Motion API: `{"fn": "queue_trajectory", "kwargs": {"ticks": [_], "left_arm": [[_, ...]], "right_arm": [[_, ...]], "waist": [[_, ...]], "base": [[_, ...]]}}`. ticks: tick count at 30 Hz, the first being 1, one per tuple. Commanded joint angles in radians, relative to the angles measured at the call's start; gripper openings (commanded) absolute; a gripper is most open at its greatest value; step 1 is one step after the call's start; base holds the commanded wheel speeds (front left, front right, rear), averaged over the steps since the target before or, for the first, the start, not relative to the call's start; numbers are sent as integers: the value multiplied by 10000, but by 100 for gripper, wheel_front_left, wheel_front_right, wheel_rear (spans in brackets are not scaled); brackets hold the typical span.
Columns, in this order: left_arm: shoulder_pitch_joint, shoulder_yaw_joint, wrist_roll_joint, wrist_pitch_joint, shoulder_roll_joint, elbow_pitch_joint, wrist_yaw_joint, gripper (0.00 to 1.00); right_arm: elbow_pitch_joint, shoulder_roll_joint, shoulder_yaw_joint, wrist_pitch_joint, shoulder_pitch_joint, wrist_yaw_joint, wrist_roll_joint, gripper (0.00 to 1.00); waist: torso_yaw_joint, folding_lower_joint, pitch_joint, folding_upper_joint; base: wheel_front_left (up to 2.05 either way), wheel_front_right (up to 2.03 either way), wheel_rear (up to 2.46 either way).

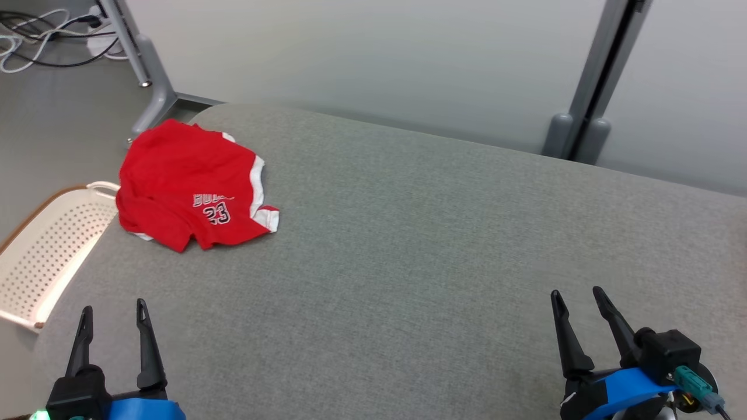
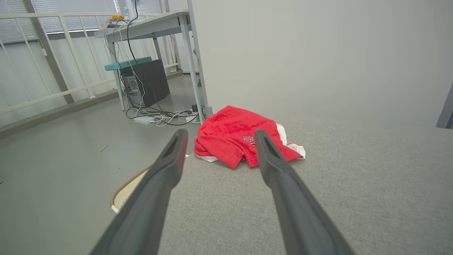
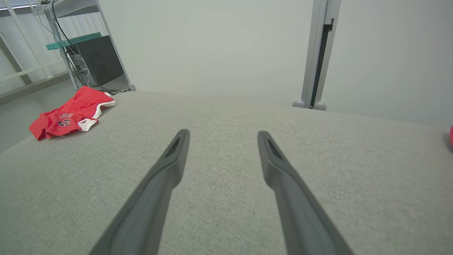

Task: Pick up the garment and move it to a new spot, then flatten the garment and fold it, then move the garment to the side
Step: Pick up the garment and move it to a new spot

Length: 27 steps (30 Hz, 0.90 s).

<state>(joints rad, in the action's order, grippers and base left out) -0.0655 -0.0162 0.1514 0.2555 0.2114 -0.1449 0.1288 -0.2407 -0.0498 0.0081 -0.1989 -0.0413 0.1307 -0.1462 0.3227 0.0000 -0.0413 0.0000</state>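
The garment (image 1: 189,184) is a red jersey with white trim and the number 23, lying crumpled at the far left corner of the grey fabric surface (image 1: 408,245). My left gripper (image 1: 113,312) stands open at the lower left, well short of the garment, nothing between its fingers. In the left wrist view the garment (image 2: 237,136) lies straight ahead beyond the open left gripper (image 2: 218,135). My right gripper (image 1: 579,298) is open at the lower right, far from the garment. From the right wrist the garment (image 3: 69,113) sits at the far left, away from the right gripper (image 3: 223,136).
A white perforated basket (image 1: 46,251) stands beside the surface's left edge, below it. A grey partition wall (image 1: 373,58) with metal posts (image 1: 583,116) runs behind. Cables (image 2: 155,118) and a computer case (image 2: 147,81) lie on the floor at the far left.
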Motion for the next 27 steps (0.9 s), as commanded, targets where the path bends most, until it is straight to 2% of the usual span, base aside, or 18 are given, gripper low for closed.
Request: {"fn": "queue_trajectory", "kwargs": {"ticks": [1, 6, 13, 22, 27], "left_arm": [[-115, 9, 62, -13, 47, 41, 64, 100], [-187, 46, 126, -14, 32, 125, 137, 100], [-305, 132, 240, 22, 34, 180, 224, 100], [-262, 236, 333, 61, 90, 180, 294, 100], [419, 303, 435, 77, 292, 16, 130, 100]], "right_arm": [[21, -14, 2, -4, 22, 2, 63, 100], [99, -14, -45, 35, -2, 2, 150, 100], [192, -16, -61, 136, 4, 2, 251, 100], [282, -17, 39, 228, -35, 2, 344, 100], [555, -194, -59, 269, -228, 2, 543, 100]], "waist": [[393, 0, -164, 0], [946, 0, -221, 0], [1388, 0, -318, 0], [1267, 0, -453, 0], [928, 0, -746, 0]], "base": [[0, 0, 0], [0, 0, 0], [0, 0, 0], [0, 0, 0], [0, 0, 0]]}}
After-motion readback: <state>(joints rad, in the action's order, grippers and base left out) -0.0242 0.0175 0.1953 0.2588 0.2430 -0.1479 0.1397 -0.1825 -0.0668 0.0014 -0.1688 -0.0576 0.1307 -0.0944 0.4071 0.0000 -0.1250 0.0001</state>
